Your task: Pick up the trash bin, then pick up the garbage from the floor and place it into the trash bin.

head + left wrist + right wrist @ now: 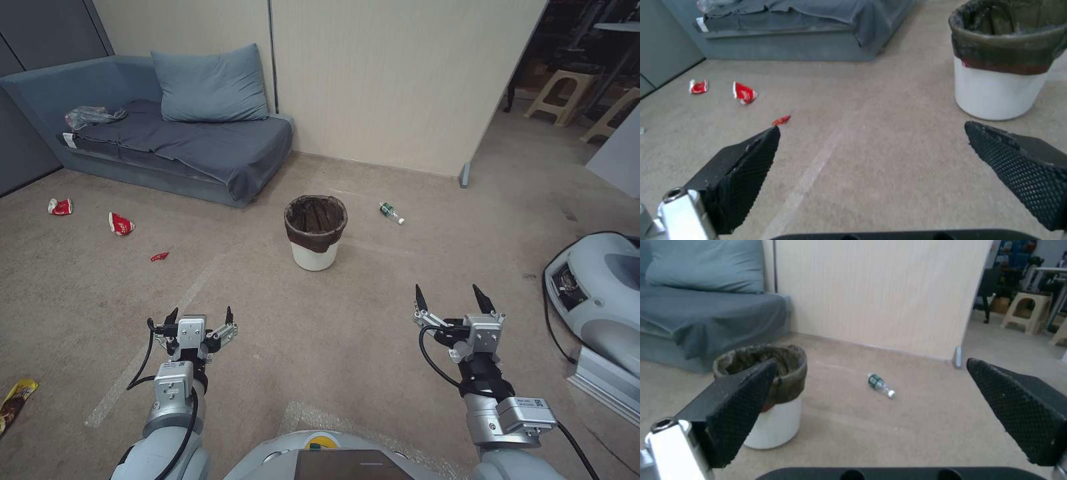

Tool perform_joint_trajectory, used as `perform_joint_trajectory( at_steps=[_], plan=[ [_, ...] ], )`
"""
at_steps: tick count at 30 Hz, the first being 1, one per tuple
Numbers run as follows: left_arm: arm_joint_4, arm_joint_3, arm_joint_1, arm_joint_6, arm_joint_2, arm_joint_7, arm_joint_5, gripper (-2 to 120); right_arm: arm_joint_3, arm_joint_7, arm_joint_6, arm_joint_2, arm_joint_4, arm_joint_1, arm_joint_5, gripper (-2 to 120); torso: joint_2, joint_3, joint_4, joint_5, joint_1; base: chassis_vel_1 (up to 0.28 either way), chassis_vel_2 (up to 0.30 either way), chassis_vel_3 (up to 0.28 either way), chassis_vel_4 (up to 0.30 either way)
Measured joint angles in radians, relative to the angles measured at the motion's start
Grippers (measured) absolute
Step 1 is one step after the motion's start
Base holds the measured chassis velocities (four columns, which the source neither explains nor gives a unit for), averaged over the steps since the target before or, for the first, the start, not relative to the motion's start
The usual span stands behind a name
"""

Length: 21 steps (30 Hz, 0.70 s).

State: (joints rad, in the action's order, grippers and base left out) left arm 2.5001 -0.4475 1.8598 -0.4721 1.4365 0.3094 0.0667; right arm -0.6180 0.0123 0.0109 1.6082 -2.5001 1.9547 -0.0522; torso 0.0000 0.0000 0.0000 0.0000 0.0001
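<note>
Upright on the beige carpet, centre of the head view: trash bin (315, 233), white, tapered, dark brown liner bag folded over the rim. Standing free, touched by neither gripper, in front of the grey-blue sofa (167, 143) and the cream partition wall (400, 80).

Left gripper (200, 317): low on the robot's left, held above bare carpet, well short of the bin. Fingers spread wide, nothing between them; black textured pads (742, 173) far apart in the left wrist view, carpet visible through the gap.

Right gripper (452, 299): on the robot's right, a little farther from the bin than the left one, also apart from it. Fingers wide open, empty; in the right wrist view the bin partly behind one pad (735, 410).

Garbage scattered on the floor:
- clear plastic bottle (391, 213) with green label, lying on its side to the right of the bin, near the wall;
- two red-and-white packets (61, 207) (121, 224), crumpled, to the left near the sofa's front;
- small red scrap (159, 256) between those packets and the bin;
- yellow snack wrapper (17, 400) at the far left edge, beside the left arm.

On the sofa: grey-blue cushion (210, 83) and a crumpled clear plastic bag (90, 117). Beige plastic stools (560, 93) beyond the wall's end.
</note>
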Motion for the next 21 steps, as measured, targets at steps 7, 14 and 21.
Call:
perform_joint_trajectory(
  at_steps=[7, 14, 21],
  plan=[
    [0.000, 0.003, 0.000, 0.001, 0.001, 0.000, 0.001, 100, 0.001, 0.001, 0.002, 0.000, 0.000, -0.001, 0.001, 100, 0.000, 0.000, -0.0001, 0.0000, 0.000, -0.133, 0.138, 0.132, -0.132],
    [0.000, 0.008, -0.001, 0.002, 0.001, 0.000, 0.003, 100, 0.001, 0.003, 0.003, 0.000, 0.000, -0.001, 0.002, 100, 0.000, 0.000, 0.0000, 0.0001, 0.000, -0.122, 0.129, 0.122, -0.132],
    [0.000, 0.009, -0.001, 0.002, 0.001, 0.000, 0.004, 100, 0.001, 0.004, 0.004, 0.000, 0.000, -0.001, 0.002, 100, 0.000, 0.000, -0.0001, -0.0001, 0.000, -0.130, 0.128, 0.143, -0.135]
  ],
)
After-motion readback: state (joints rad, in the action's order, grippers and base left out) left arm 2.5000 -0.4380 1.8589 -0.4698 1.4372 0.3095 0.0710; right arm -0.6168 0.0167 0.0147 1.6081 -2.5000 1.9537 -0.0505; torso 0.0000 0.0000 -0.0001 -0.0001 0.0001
